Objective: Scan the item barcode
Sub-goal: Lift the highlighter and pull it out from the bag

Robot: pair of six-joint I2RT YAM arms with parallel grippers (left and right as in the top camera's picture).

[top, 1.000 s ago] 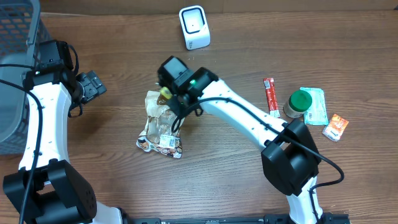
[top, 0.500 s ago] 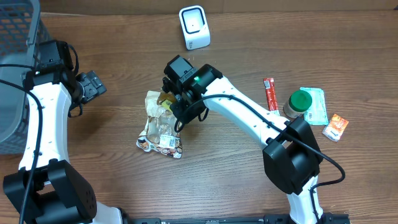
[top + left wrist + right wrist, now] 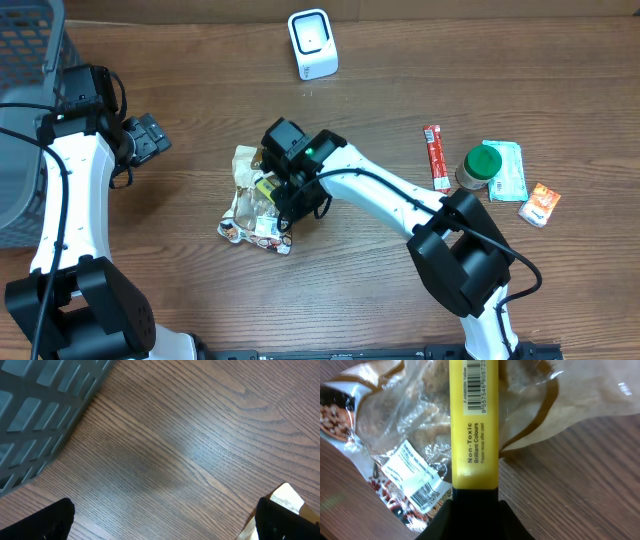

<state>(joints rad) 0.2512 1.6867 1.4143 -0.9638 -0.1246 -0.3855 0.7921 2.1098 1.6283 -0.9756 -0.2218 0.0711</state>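
Jaws of the right gripper are clamped on the yellow marker, its barcode facing the wrist camera. In the last second it has shifted only slightly, and it's low over the snack bag. Looks like the scan pass is behind it. Left gripper hangs wide open, well apart

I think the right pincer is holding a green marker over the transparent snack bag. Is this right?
Not quite. The marker in the right pincer is yellow, not green, as the right wrist view shows. The rest holds: it is held over the transparent snack bag.
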